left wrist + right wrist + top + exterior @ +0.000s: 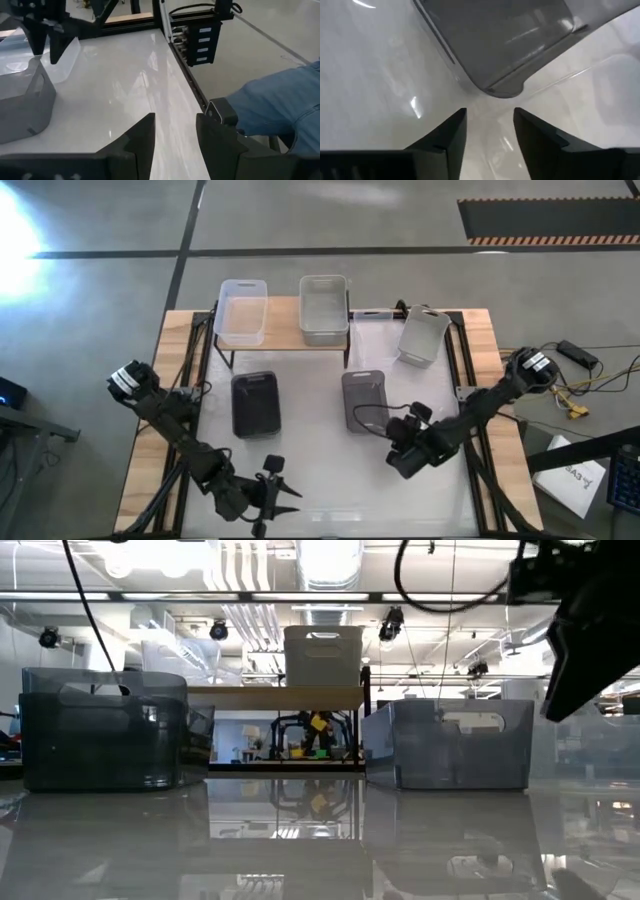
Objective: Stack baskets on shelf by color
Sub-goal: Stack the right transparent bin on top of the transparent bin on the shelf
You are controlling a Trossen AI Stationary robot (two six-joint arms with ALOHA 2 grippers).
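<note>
The shelf (285, 330) stands at the table's far side, with a clear basket (242, 312) and a light grey basket (323, 308) resting on its wooden top. A dark grey basket (256, 403) and a mid grey basket (363, 400) stand on the table in front of it. Another light grey basket (423, 335) lies askew at the far right. My right gripper (388, 432) is open just off the mid grey basket's near right corner (502, 87), touching nothing. My left gripper (283, 483) is open and empty near the table's near edge.
The table's white top (320, 470) is bare between the two front baskets and the near edge. Black frame rails (192, 35) run along the table's sides. A person's leg in blue jeans (280, 105) shows beyond the table edge in the left wrist view.
</note>
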